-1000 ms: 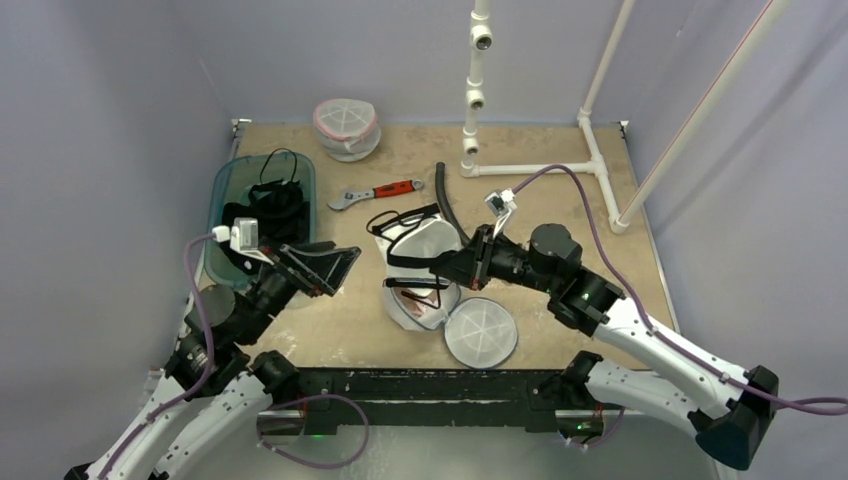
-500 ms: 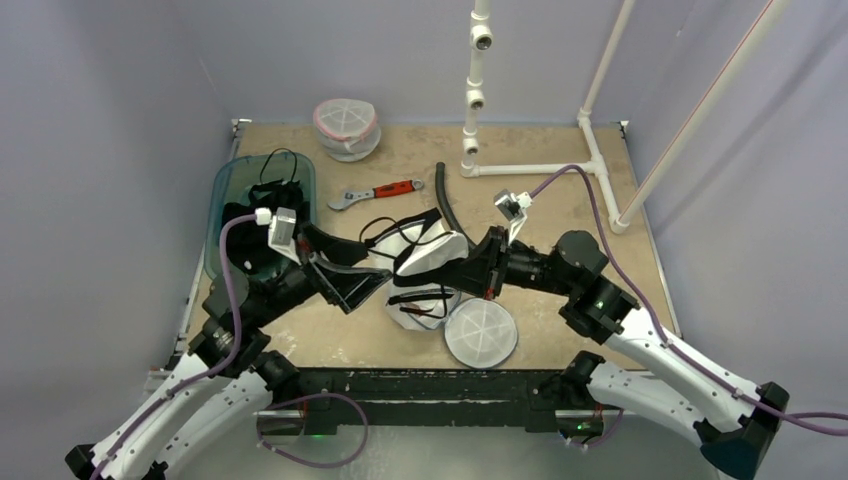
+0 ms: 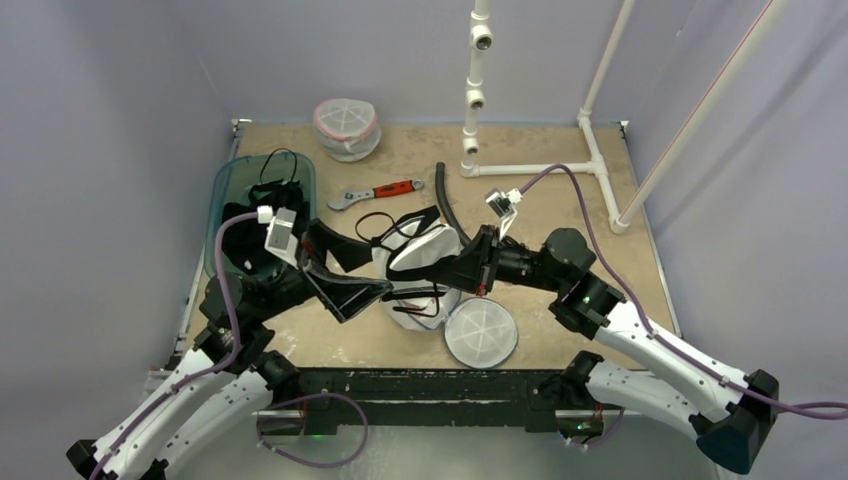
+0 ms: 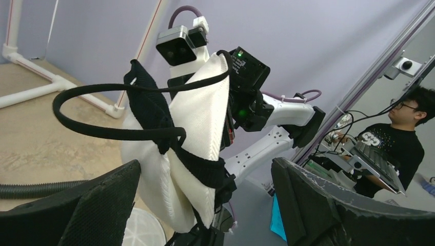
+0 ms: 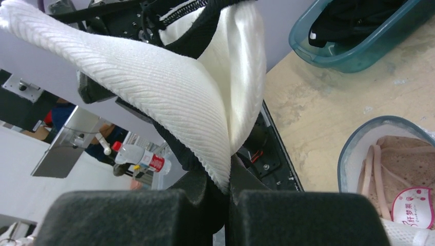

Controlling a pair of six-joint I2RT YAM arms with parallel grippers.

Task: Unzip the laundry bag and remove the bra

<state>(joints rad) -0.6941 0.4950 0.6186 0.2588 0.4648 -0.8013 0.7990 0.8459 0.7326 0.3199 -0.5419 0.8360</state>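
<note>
"Pinching what, those right jaws?"

"The right gripper [image 5: 228, 184] is clamped tight on a fold of the white ribbed bra, held up over the middle of the table [image 3: 560, 210]."

"And the left?"

"The left gripper [image 4: 205, 164] is spread wide, one finger on either side of the bra, touching neither as far as I can see."

"What shows of it?"

"Of the bra [image 4: 92, 130] I make out the white ribbed fabric, with its black straps looping out."

"Around them?"

"The laundry bag lies open under the bra, its round mesh lid toward the front edge. A teal bin [image 3: 232, 185] of dark clothes sits at the left, and a red-handled wrench [image 3: 375, 192] lies beyond."
</note>
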